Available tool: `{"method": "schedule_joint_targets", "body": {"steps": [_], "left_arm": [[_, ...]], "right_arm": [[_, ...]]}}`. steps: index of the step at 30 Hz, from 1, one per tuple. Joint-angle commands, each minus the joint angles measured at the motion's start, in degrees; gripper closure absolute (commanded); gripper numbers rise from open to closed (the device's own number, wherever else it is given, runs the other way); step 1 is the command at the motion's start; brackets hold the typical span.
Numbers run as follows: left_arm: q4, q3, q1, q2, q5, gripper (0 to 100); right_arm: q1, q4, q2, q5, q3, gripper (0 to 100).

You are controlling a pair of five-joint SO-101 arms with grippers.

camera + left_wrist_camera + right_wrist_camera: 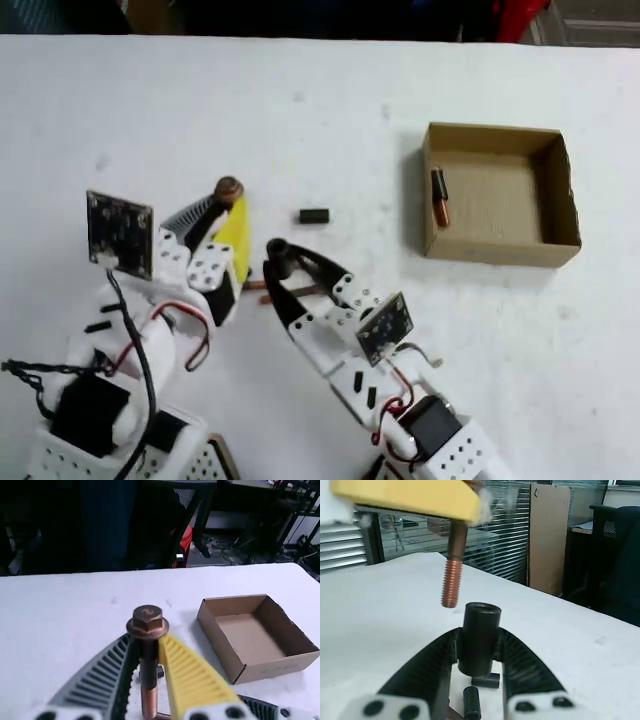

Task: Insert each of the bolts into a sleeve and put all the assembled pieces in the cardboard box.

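Left gripper (147,645) clamped on bolt (148,625), head up, over desk's middle-left. Right gripper (479,647) pinches sleeve (481,630) upright; bolt tip near, not yet inserted. Spare sleeve (314,215) mid-desk. Box (500,252) toward right edge holds one assembled piece (439,197); this pair and likely more remain.

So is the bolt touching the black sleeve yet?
Apart. The right wrist view shows white table between the threaded end of the bolt and the sleeve.
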Motion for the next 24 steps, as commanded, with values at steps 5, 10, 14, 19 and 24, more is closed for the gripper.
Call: {"method": "schedule_joint_targets", "body": {"steps": [5, 10, 14, 19, 24], "left_arm": [[-12.4, 6.2, 5.4, -8.4, -0.9, 98], [-21.2, 10.1, 7.3, -9.2, -0.9, 98], [-24.8, 12.8, 7.5, -9.2, -0.9, 98], [-25.2, 13.5, 7.4, -9.2, -0.9, 98], [-24.4, 12.0, 7.3, -9.3, -0.8, 98]], "right_arm": [[-0.1, -1.5, -0.4, 6.0, 0.4, 98.1], [-0.2, -1.5, -0.4, 7.6, 0.4, 98.1], [-0.2, -0.1, -0.4, 7.9, 0.4, 98.1], [-0.1, 0.5, -0.4, 7.8, 0.4, 98.1], [0.0, 0.5, -0.4, 7.6, 0.4, 98.1]]}}
